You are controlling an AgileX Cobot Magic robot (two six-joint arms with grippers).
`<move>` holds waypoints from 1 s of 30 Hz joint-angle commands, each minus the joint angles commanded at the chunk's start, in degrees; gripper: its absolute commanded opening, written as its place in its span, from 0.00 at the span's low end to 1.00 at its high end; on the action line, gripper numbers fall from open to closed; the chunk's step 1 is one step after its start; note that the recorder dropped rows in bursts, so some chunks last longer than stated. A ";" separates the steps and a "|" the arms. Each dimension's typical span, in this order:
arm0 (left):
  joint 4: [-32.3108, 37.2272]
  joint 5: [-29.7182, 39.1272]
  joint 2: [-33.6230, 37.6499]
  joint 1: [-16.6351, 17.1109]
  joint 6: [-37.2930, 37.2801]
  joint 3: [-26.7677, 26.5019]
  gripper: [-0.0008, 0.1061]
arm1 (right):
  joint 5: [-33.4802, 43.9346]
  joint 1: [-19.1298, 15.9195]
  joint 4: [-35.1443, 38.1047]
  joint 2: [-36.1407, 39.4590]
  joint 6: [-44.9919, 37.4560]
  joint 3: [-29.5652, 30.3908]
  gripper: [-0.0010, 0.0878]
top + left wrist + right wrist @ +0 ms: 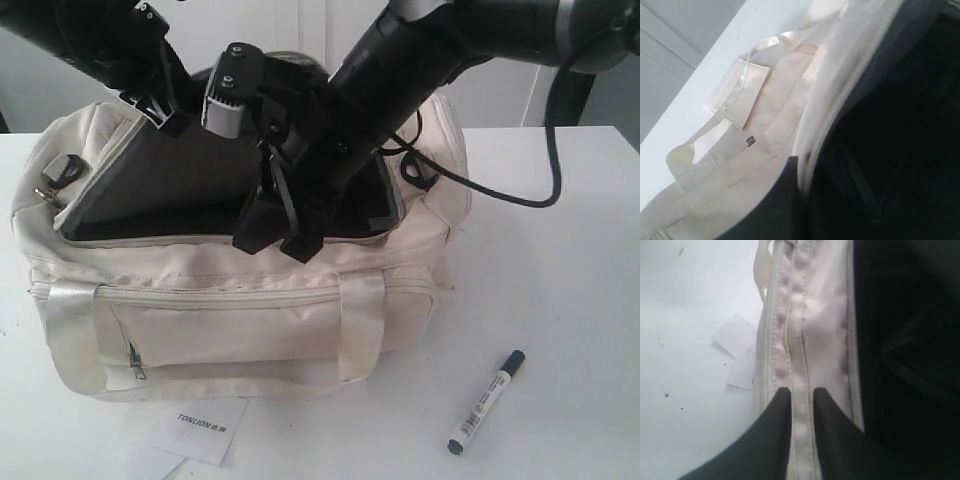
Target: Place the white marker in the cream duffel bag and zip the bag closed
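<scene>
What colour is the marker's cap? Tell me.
Black, on a white barrel. The marker shows best in the exterior view, lying on the table.

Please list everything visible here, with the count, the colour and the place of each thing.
cream duffel bag: one, cream, dark lining, middle of table, top open.
white marker: one, white with black cap, on table right of bag, outside it.
paper tag: one, white, on table before the bag.
table: one, white, under everything.
cable: one, black, beside the bag's right end.
left gripper: one, black, at the bag's raised flap, jaws unclear.
right gripper: one, black, over the bag's front rim, jaws slightly apart.
</scene>
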 joint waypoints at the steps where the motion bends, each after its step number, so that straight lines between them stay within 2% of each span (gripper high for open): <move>1: 0.02 -0.15 0.00 0.00 0.28 0.00 0.01 | -1.32 0.00 1.08 0.42 0.01 0.00 0.54; 3: 0.02 -0.44 0.00 0.00 1.00 -0.24 0.01 | -2.93 0.00 3.17 1.19 0.01 0.00 0.65; 4: 0.02 -0.44 0.00 0.00 1.28 -0.49 0.01 | -4.11 0.00 3.29 1.44 0.01 0.00 0.66; 8: 0.02 -0.21 0.00 0.00 1.55 -2.60 0.01 | -7.46 0.00 3.14 3.19 0.01 0.00 0.60; 12: 0.02 -0.12 0.00 0.00 1.55 -5.36 0.01 | -6.59 0.00 3.05 5.17 0.01 0.00 0.41; 14: 0.02 -0.56 0.00 0.00 1.83 -6.44 0.01 | -5.43 0.00 2.70 5.95 0.01 0.00 0.27; 17: 0.02 -2.41 0.00 0.00 3.27 -7.63 0.01 | -4.59 0.00 0.97 6.47 0.01 0.00 0.01; 21: 0.02 -5.47 0.00 0.00 3.98 -9.51 0.01 | -4.60 0.00 0.35 6.47 0.12 0.00 0.01; 30: 0.02 -17.81 0.76 0.00 11.92 -9.96 0.01 | -2.29 0.00 -2.05 6.47 0.24 0.00 0.01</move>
